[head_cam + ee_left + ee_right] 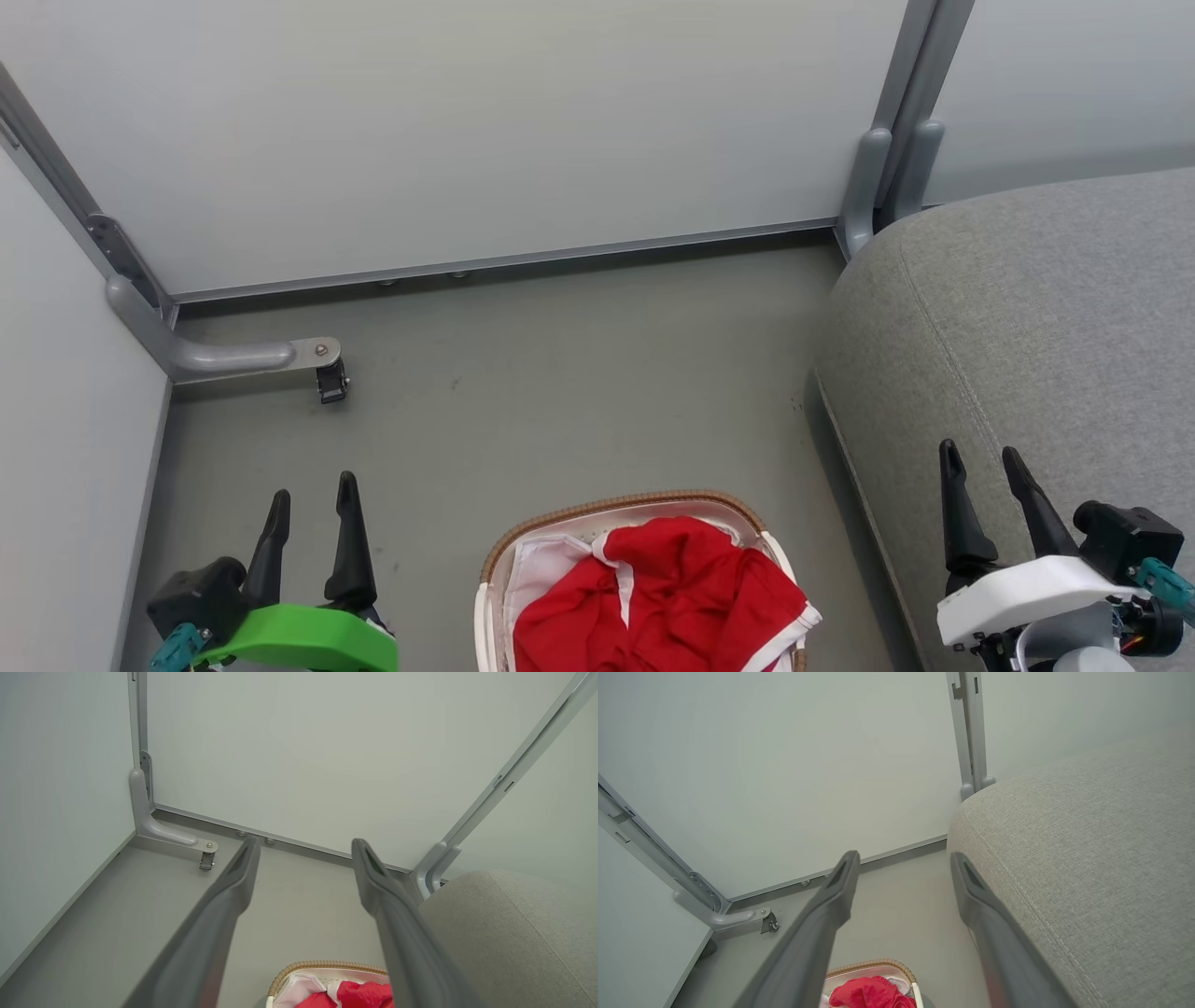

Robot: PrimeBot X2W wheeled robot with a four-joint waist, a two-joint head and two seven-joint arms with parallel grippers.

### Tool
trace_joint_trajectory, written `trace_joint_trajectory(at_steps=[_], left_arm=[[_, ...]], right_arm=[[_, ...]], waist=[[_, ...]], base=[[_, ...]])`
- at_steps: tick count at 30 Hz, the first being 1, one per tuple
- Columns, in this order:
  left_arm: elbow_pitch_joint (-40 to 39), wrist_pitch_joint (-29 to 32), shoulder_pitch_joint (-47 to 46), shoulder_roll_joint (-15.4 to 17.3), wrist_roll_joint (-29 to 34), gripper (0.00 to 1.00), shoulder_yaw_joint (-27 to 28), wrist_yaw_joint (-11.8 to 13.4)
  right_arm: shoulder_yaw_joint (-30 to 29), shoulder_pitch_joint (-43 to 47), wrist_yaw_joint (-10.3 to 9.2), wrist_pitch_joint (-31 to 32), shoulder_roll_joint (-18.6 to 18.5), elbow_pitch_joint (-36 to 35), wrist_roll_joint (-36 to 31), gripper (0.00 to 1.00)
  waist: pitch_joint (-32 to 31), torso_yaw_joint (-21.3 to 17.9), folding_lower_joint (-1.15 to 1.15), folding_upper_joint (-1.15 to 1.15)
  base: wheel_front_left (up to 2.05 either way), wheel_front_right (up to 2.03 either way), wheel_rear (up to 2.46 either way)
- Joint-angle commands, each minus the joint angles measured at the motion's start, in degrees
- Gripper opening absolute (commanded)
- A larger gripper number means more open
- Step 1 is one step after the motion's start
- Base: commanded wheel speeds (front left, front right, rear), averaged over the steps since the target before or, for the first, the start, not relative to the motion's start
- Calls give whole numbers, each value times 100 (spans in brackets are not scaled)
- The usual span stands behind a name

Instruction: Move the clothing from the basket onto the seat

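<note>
Red clothing with white trim lies bunched in the cream basket, which has a brown woven rim and a white liner and stands on the floor at the bottom centre of the head view. The grey seat rises at the right. My left gripper hangs open over the floor, left of the basket. Open too, my right gripper hovers over the seat's near edge. In the left wrist view the basket and clothing lie low between the fingers. The right wrist view shows the clothing, basket and seat.
Pale partition panels close off the back and left. A grey metal foot with a castor juts onto the floor at the left, and a post stands by the seat's far corner. Grey floor stretches between basket and panels.
</note>
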Motion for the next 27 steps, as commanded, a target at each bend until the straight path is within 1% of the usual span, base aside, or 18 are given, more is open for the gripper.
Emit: trace_joint_trajectory(at_steps=[1,27], left_arm=[[-18,-49,51,48,148,100,-18,28],[273,-321,74,55,1020,100,-204,65]], right_arm=[[15,38,2,-63,-35,-55,-148,100],[71,70,2,-342,-48,93,-1185,100]], waist=[[0,1,0,46],[42,72,0,58]], base=[[0,0,0],[0,0,0]])
